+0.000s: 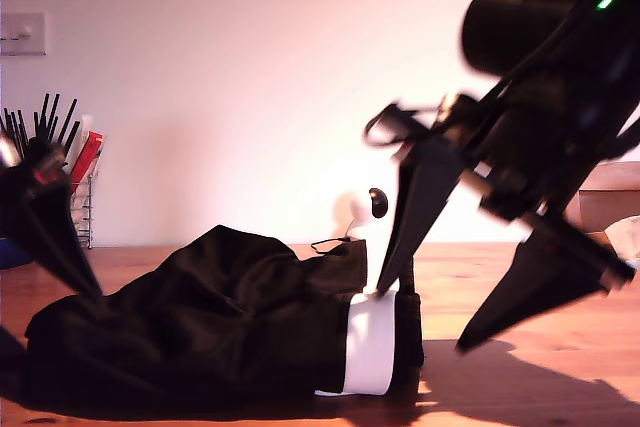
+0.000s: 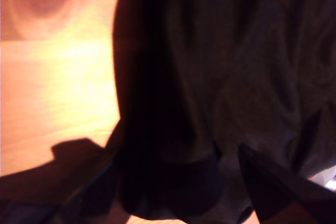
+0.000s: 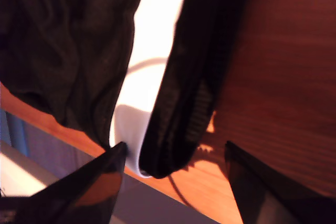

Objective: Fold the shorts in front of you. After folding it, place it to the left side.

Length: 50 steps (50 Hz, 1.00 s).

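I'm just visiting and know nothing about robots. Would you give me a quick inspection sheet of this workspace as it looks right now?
Surface: wooden table, sunlit with hard shadows.
Job's things: black shorts lie bunched on the table, white stripe toward the exterior view's right.
Clutter: wire holder of sticks and a box at the back.
Grippers: my first gripper open over the fabric; my second gripper open, straddling the striped edge.
Cables: thin black cord behind the shorts.
Surroundings: plain wall, switch plate.
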### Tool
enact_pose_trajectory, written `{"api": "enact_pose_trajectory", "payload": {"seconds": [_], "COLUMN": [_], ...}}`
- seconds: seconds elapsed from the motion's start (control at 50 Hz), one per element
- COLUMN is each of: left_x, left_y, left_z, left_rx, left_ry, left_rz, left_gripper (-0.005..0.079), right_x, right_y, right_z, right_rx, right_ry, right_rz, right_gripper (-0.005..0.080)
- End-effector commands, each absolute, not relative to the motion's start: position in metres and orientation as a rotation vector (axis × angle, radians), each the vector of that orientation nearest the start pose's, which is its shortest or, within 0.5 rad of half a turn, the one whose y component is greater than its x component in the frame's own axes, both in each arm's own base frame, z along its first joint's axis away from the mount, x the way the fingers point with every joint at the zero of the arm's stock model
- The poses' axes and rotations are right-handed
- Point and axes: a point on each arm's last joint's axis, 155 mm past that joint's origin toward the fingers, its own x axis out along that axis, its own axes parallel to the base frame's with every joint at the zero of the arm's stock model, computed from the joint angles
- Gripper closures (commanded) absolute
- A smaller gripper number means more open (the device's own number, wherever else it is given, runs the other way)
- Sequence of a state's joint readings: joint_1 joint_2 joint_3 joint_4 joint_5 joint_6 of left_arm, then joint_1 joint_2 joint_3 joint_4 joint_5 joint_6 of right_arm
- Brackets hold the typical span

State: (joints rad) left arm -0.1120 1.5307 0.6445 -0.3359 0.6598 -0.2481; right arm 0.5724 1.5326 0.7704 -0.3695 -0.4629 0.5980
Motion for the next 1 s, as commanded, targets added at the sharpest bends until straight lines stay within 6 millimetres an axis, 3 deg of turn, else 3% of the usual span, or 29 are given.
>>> {"api": "enact_pose_trajectory", "payload": {"seconds": [0.0,0.42,0.72,0.82,0.98], "left_x": [0.255,0.247,0.243,0.243,0.244], "left_y": [-0.147,-0.161,-0.168,-0.165,-0.164], "left_z": [0.0,-0.003,-0.007,-0.01,-0.01], "left_rx": [-0.54,-0.498,-0.475,-0.461,-0.451], "left_ry": [1.349,1.374,1.389,1.393,1.386], "left_rz": [-0.522,-0.552,-0.561,-0.544,-0.538], "left_gripper": [0.0105,0.0105,0.0125,0.0266,0.0697], "right_x": [0.232,0.225,0.229,0.229,0.23], "right_y": [0.252,0.266,0.279,0.279,0.279], "right_z": [0.028,-0.005,-0.001,-0.001,-0.002], "right_rx": [0.418,0.409,0.441,0.44,0.462], "right_ry": [1.41,1.479,1.452,1.453,1.459], "right_rz": [0.545,0.546,0.612,0.61,0.586], "right_gripper": [0.0206,0.0206,0.0208,0.0291,0.0689]}}
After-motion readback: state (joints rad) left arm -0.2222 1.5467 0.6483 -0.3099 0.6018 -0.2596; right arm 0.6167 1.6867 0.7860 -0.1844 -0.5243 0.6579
